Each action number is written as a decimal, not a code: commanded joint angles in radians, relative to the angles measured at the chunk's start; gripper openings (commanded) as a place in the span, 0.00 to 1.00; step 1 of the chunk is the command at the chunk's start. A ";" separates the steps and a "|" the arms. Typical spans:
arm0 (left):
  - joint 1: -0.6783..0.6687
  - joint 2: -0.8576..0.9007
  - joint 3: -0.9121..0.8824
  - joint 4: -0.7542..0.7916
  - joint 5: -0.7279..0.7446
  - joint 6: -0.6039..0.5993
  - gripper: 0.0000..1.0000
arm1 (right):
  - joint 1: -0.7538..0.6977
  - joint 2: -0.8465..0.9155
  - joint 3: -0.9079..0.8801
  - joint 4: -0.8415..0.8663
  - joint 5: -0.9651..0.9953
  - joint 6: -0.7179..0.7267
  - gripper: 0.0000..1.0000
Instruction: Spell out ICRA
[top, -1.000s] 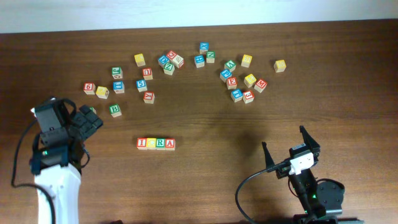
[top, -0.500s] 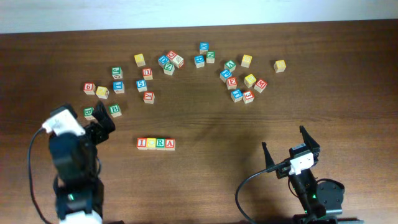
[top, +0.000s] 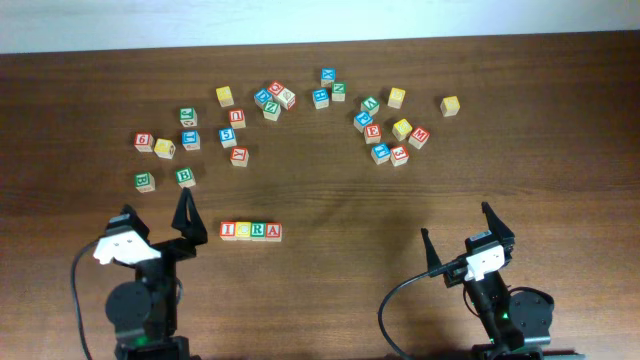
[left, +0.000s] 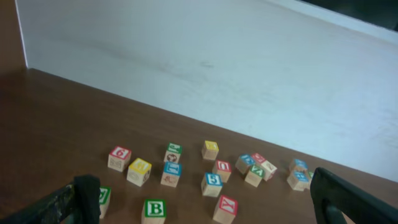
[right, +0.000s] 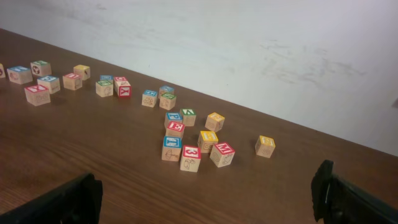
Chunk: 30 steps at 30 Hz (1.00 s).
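Left gripper (top: 155, 215) is spread wide and holding nothing, its two dark fingers poking up toward the far side of the table (top: 330, 300). Same story for the right gripper (top: 457, 224): jaws wide apart, nothing between them, parked low on the right side near the front edge.

The ICRA row (top: 250, 231) sits front and centre on the brown wood, just to the right of the left gripper's nearer finger but not touching it, and well apart from the right gripper. It's four cubes in a straight line, side by side and touching: red I cube (top: 228, 231), yellow cube (top: 243, 231) (letter too small for me to read for sure), green R cube (top: 258, 231), red A cube (top: 273, 231), left to right in the overhead view.

Everything else is loose farther back. Two green B cubes (top: 184, 177) lie near each other just beyond the left gripper, with a scatter of red, blue, yellow and green cubes behind them. Another bunch (top: 385, 135) sits on the right half, and one yellow loner (top: 450, 105) lies off to its right. Both wrist cams just look across those loose cubes toward the white wall (right: 249, 43).
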 joint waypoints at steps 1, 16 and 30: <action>-0.006 -0.066 -0.057 0.005 0.003 0.012 0.99 | 0.006 -0.010 -0.005 -0.006 -0.002 0.001 0.98; -0.083 -0.262 -0.146 -0.073 -0.105 0.012 0.99 | 0.006 -0.010 -0.005 -0.006 -0.002 0.001 0.98; -0.093 -0.435 -0.146 -0.352 -0.122 0.031 0.99 | 0.006 -0.010 -0.005 -0.006 -0.002 0.001 0.98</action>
